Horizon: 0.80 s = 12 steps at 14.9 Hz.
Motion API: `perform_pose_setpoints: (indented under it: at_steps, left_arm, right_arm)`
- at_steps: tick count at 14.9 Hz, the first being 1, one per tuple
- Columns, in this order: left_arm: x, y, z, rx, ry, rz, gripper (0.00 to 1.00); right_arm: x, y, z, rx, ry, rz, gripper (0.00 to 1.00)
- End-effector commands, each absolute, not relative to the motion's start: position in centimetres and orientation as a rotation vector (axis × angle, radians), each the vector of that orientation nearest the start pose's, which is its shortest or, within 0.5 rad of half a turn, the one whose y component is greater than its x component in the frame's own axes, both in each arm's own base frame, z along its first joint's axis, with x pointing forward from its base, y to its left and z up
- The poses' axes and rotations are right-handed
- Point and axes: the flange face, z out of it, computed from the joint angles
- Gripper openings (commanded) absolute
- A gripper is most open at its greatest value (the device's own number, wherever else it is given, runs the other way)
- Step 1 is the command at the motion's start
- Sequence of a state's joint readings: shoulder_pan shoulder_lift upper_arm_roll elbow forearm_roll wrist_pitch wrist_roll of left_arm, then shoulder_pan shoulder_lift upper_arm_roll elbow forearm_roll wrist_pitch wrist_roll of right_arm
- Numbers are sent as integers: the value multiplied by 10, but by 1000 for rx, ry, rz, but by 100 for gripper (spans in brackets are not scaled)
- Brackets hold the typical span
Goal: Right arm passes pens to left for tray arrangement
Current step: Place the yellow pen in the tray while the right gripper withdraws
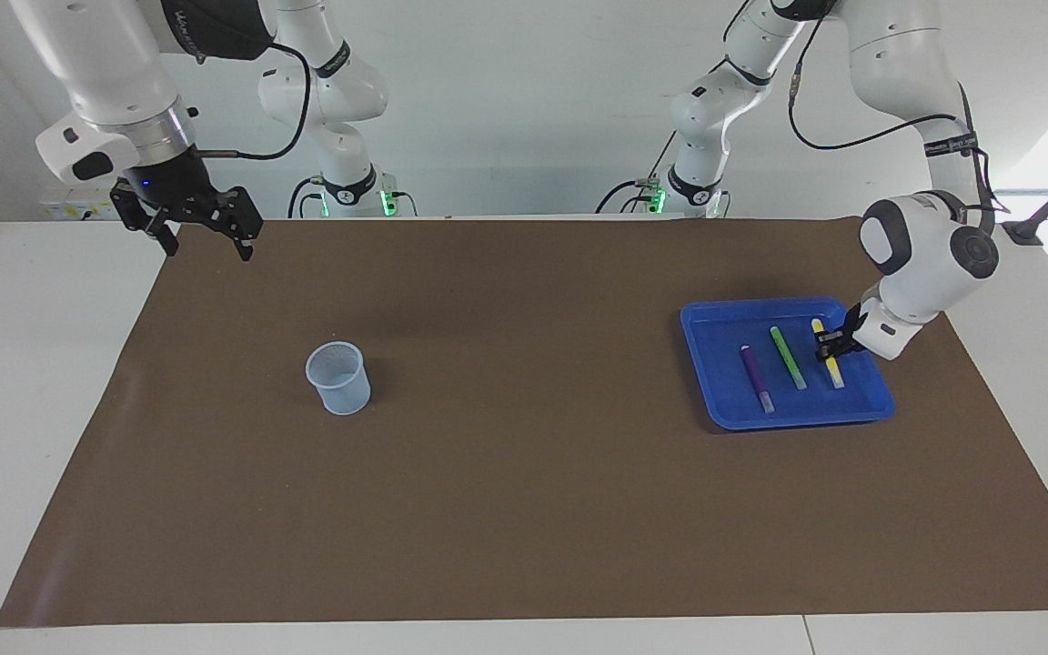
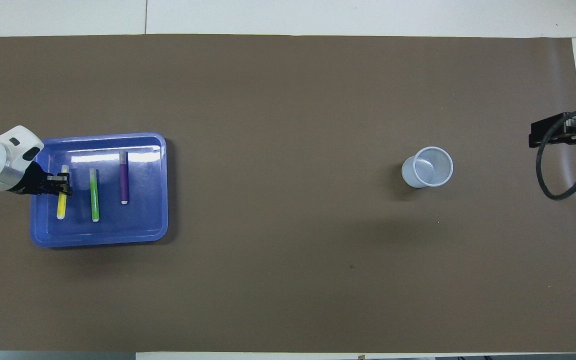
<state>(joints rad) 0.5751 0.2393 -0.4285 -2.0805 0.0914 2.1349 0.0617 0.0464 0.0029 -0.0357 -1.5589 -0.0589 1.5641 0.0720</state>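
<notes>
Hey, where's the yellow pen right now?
The yellow pen is in the blue tray at the left arm's end, beside the green pen, gripped by the left gripper.

A white table (image 1: pixel 42 382) fills the lower part of the facing view, covered almost wholly by a brown mat (image 1: pixel 524 473). On the mat, a pale-blue mesh cup (image 1: pixel 338 377) stands left of centre, and a bright-blue tray (image 1: pixel 715 409) sits at centre right, well apart from the cup
</notes>
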Motion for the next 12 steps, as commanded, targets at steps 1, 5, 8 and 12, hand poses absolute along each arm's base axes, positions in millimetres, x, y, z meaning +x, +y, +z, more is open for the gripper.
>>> perform_pose_setpoints:
  at_steps: [1,5,8,12]
  left_arm:
    - [542,90,304,-3155,-38,249,0]
    - [542,90,304,-3154,-48,252,100]
    - [543,90,305,-3154,-54,256,100]
    - [547,90,312,-3154,-56,259,100]
  right_arm:
    - [551,-1,625,-3195,74,17,100]
    - [551,0,625,-3193,69,15,100]
    - [550,1,625,-3193,64,22,100]
    - [552,14,627,-3187,40,2,100]
